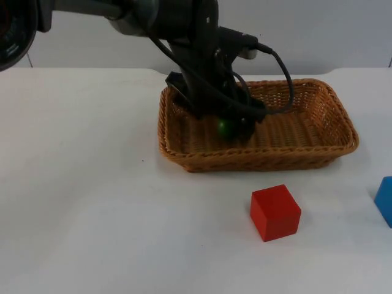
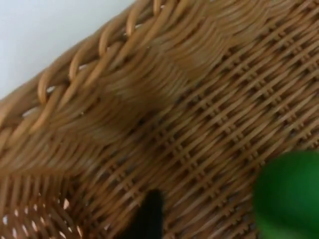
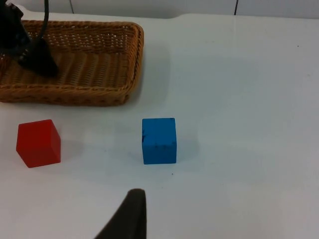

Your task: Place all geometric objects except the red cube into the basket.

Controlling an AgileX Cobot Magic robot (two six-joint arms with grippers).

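My left gripper (image 1: 234, 122) is down inside the wicker basket (image 1: 257, 160), over its left half. A green rounded object (image 1: 223, 127) sits right at the gripper, just above the basket floor. In the left wrist view that green object (image 2: 289, 196) is close over the woven floor, well away from the basket's braided rim (image 2: 75, 69). A red cube (image 1: 275, 212) stands on the table in front of the basket. A blue cube (image 1: 386, 199) stands at the top view's right edge. My right gripper (image 3: 132, 209) waits over the table, short of the blue cube (image 3: 159, 140) and the red cube (image 3: 38, 143).
The basket (image 3: 75, 94) lies lengthwise at the middle back of the white table. The grey partition wall runs behind it. Open white table top stretches left of the basket and along the front.
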